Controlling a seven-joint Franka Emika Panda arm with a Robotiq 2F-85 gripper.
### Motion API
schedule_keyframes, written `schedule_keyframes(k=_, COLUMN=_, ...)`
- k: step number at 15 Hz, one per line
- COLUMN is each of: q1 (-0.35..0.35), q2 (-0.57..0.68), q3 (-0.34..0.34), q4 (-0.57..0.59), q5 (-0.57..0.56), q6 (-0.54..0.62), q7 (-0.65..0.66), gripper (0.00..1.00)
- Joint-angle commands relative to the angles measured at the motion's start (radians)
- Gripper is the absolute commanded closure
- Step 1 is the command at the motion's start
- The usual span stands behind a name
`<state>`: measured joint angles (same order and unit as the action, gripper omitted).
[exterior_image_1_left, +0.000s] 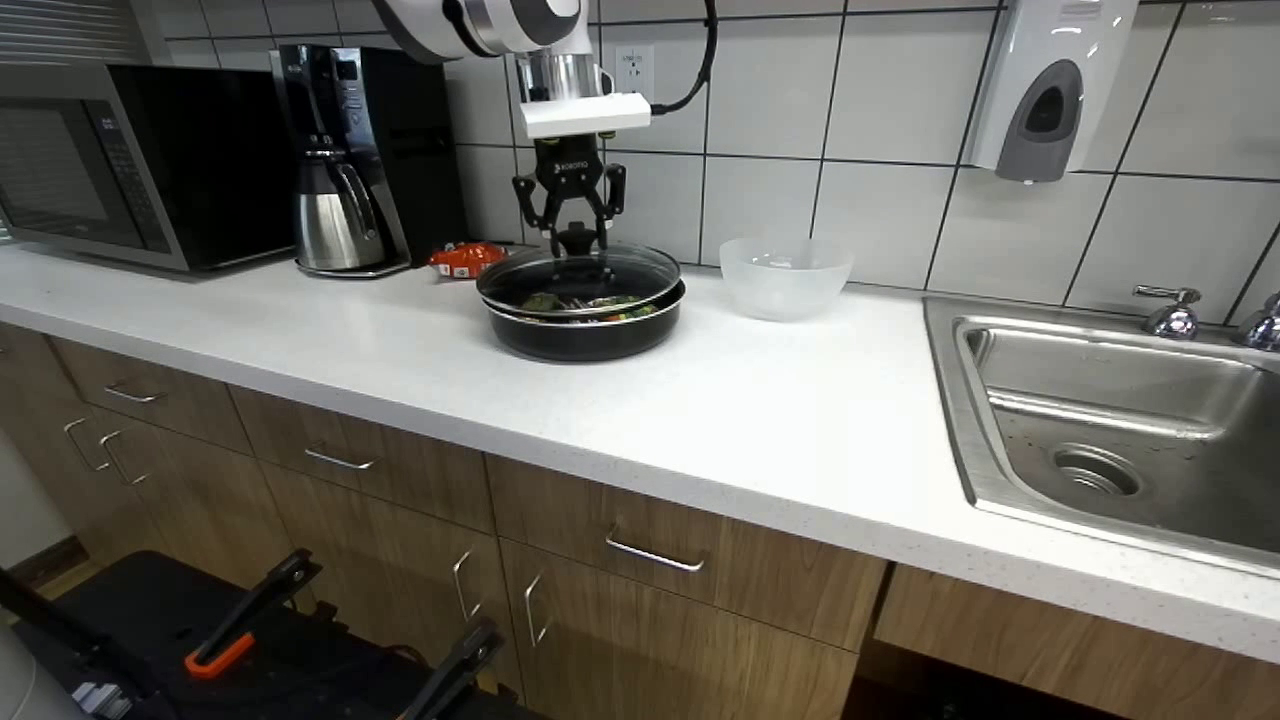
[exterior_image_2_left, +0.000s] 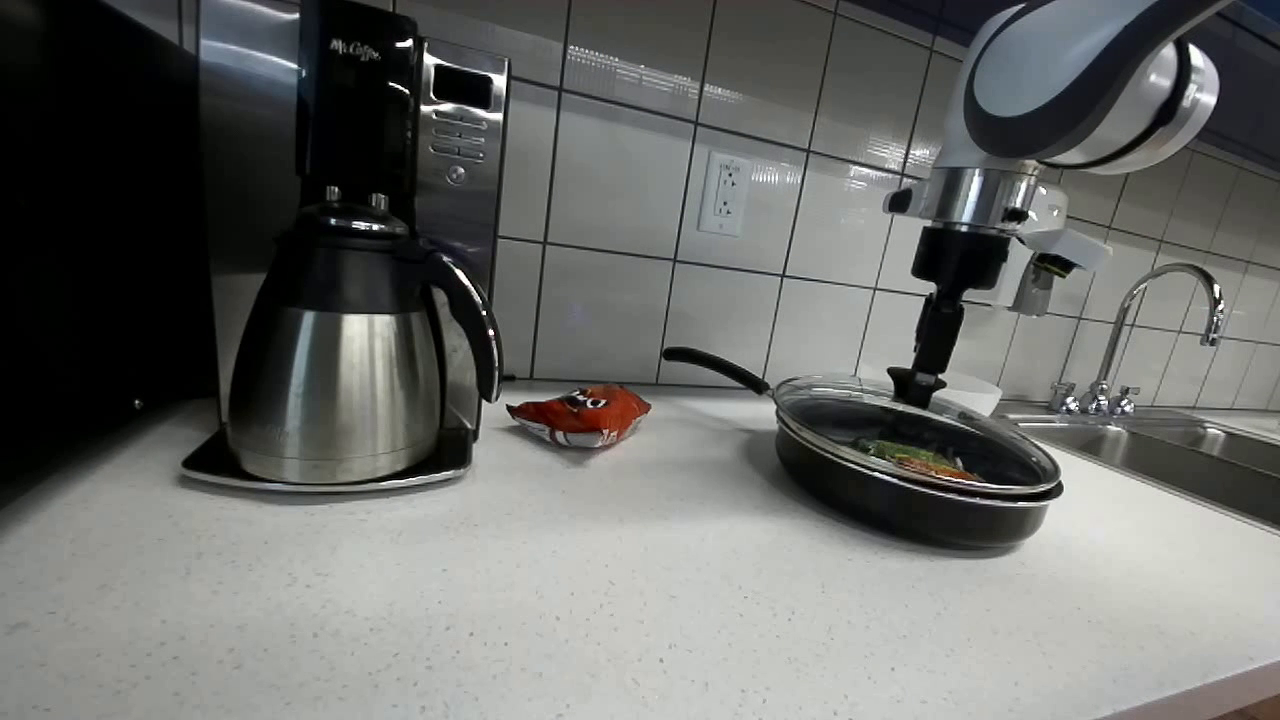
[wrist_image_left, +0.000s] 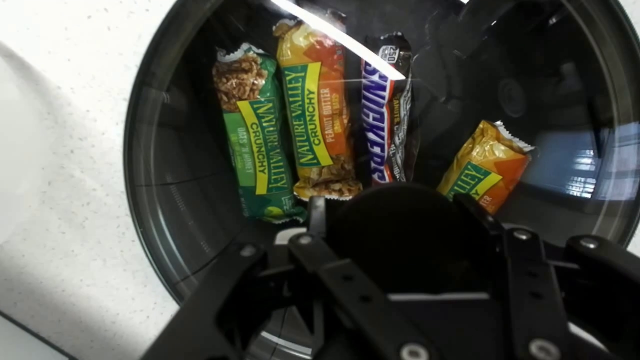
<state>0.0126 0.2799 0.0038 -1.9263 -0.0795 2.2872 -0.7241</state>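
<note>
**My end effector (exterior_image_1_left: 578, 245) grips a glass lid (exterior_image_1_left: 575, 282) by its knob (exterior_image_1_left: 575, 237)**

In an exterior view, I hold the clear, metal-rimmed lid askew over a round black pan (exterior_image_1_left: 585, 342) on a speckled white countertop (exterior_image_1_left: 790, 410), near a frosted bowl (exterior_image_1_left: 785, 285). In an exterior view, the pan's curved handle (exterior_image_2_left: 716, 365) juts toward glossy tiles (exterior_image_2_left: 608, 310), near a crinkled red bag (exterior_image_2_left: 588, 412). In the wrist view, shiny wrapped bars (wrist_image_left: 317, 110) lie in the pan, under the lid.
</note>
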Motion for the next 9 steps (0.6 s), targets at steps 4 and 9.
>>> schedule_keyframes(k=4, q1=-0.034, q2=-0.012, q3=0.026, q4=0.025, q5=0.013, q6=-0.035, q7=-0.031, gripper=0.61)
schedule_keyframes(k=9, q1=-0.039, q2=-0.008, q3=0.027, q4=0.016, q5=0.015, q6=-0.040, q7=-0.031, gripper=0.61)
